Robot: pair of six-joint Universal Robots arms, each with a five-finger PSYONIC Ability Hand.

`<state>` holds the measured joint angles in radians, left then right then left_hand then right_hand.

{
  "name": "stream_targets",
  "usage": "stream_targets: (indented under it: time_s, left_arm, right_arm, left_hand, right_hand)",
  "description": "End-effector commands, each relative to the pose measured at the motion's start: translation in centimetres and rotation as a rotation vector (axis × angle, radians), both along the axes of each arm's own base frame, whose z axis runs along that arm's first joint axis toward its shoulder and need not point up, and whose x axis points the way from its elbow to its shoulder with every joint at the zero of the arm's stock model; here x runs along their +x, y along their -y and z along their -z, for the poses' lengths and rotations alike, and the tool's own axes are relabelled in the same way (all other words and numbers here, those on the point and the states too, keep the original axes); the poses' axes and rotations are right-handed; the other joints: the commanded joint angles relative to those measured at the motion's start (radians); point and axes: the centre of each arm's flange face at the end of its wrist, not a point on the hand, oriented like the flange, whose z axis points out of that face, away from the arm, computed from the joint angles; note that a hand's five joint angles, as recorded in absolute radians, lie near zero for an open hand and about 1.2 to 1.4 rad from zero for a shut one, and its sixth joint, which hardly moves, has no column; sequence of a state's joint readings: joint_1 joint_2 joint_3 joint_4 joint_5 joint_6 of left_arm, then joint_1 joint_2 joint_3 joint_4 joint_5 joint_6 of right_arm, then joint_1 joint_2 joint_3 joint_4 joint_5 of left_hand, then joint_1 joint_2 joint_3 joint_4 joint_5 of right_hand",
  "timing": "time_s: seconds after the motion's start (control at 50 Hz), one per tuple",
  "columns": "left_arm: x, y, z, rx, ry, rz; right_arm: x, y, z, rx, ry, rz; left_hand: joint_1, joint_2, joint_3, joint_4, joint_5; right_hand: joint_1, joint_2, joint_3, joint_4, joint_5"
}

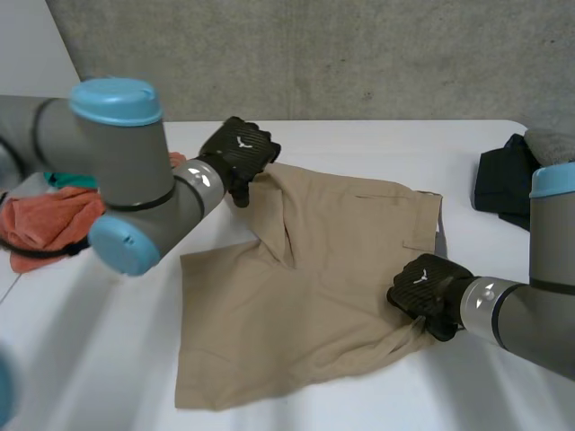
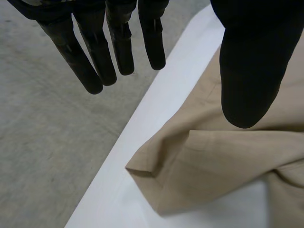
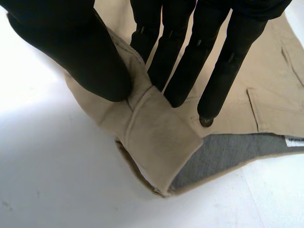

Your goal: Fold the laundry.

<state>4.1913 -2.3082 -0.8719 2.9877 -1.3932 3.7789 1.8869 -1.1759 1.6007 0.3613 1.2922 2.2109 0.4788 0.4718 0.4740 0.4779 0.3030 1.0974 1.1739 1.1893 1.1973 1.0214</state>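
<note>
The right robot hand [image 1: 429, 285] pinches the waist of the tan shorts [image 1: 314, 287], so the wide-open left robot hand [image 1: 241, 153] should grab the far leg hem and pull flat.

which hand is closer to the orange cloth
Left. The left hand is open at the far edge of the beige shorts, on the side where the orange cloth lies. The right hand pinches the waistband across the table from it.
</note>
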Motion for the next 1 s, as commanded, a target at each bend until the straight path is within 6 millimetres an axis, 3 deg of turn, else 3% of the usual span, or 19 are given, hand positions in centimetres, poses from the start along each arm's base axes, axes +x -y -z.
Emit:
stream_targets:
  time_s: [0.02,0.12,0.18,0.22,0.24,0.26,0.36,0.42,0.62,0.64,0.66,0.68,0.76,0.84,1.0]
  left_arm:
    - [-1.2,4.4,6.3,0.041,0.168,0.088]
    - [-0.5,6.4,9.5,-0.035,0.294,0.109]
    - [-0.2,6.8,10.4,-0.045,0.311,0.120]
    - [-0.4,6.7,10.5,-0.043,0.297,0.128]
    - [-0.5,6.8,10.5,-0.047,0.293,0.128]
    - [-0.6,6.9,10.2,-0.064,0.286,0.117]
    - [1.4,7.8,7.7,-0.072,0.290,-0.154]
    - [2.8,7.8,7.3,-0.057,0.293,-0.291]
    - [3.4,6.5,6.9,-0.016,0.309,-0.300]
    - [3.2,6.5,6.5,-0.025,0.299,-0.296]
    - [2.8,6.5,5.7,-0.041,0.264,-0.282]
    - [2.5,6.5,5.3,-0.044,0.238,-0.265]
    - [0.9,6.3,4.1,-0.037,0.083,-0.130]
    - [-0.7,5.6,3.7,-0.009,-0.004,0.024]
    - [-1.4,6.3,6.6,-0.008,0.063,0.079]
  right_arm:
    - [0.2,-0.4,0.5,-0.039,0.041,0.035]
    - [0.1,-0.7,1.1,-0.051,0.038,0.044]
    - [0.0,-0.6,1.2,-0.056,0.041,0.048]
    - [-0.1,-0.5,1.2,-0.061,0.042,0.051]
    - [0.0,-0.4,1.2,-0.063,0.043,0.051]
    - [-0.1,-0.4,1.2,-0.063,0.043,0.052]
    - [-0.1,-0.3,1.1,-0.072,0.044,0.054]
    - [-0.1,-0.4,1.0,-0.073,0.045,0.054]
    - [0.2,-1.0,1.0,-0.070,0.043,0.038]
    - [0.2,-1.0,1.0,-0.072,0.043,0.038]
    - [0.2,-1.0,1.0,-0.075,0.041,0.038]
    - [0.2,-1.1,0.9,-0.077,0.040,0.038]
    - [0.1,-1.2,0.6,-0.085,0.043,0.043]
    - [0.0,-1.2,0.3,-0.093,0.047,0.046]
    - [-0.2,-0.7,0.4,-0.108,0.052,0.057]
  left_hand:
    - [0.090,0.097,0.095,0.091,0.091]
    - [0.061,0.068,0.065,0.061,0.062]
    - [0.081,0.088,0.086,0.082,0.082]
    - [0.420,0.427,0.424,0.421,0.421]
    - [0.744,0.751,0.749,0.745,0.746]
    - [0.916,0.923,0.921,0.917,0.917]
    - [0.917,0.924,0.922,0.918,0.919]
    - [0.917,0.924,0.922,0.918,0.919]
    - [0.917,0.924,0.922,0.918,0.919]
    - [0.906,0.913,0.911,0.907,0.907]
    - [0.409,0.416,0.414,0.410,0.410]
    - [0.201,0.208,0.205,0.201,0.202]
    - [-0.051,-0.043,-0.046,-0.050,-0.049]
    - [-0.089,-0.082,-0.084,-0.088,-0.088]
    - [0.075,0.082,0.080,0.076,0.076]
  right_hand:
    - [0.299,0.222,0.207,0.199,0.200]
    - [0.299,0.222,0.207,0.199,0.200]
    - [0.299,0.222,0.207,0.199,0.200]
    - [0.299,0.222,0.207,0.199,0.200]
    - [0.299,0.222,0.207,0.199,0.200]
    - [0.299,0.222,0.207,0.199,0.200]
    - [0.299,0.222,0.207,0.199,0.200]
    - [0.299,0.222,0.207,0.199,0.200]
    - [0.299,0.222,0.207,0.199,0.200]
    - [0.299,0.222,0.207,0.199,0.200]
    - [0.299,0.222,0.207,0.199,0.200]
    - [0.299,0.222,0.207,0.199,0.200]
    - [0.299,0.222,0.207,0.199,0.200]
    - [0.299,0.222,0.207,0.199,0.200]
    - [0.299,0.222,0.207,0.199,0.200]
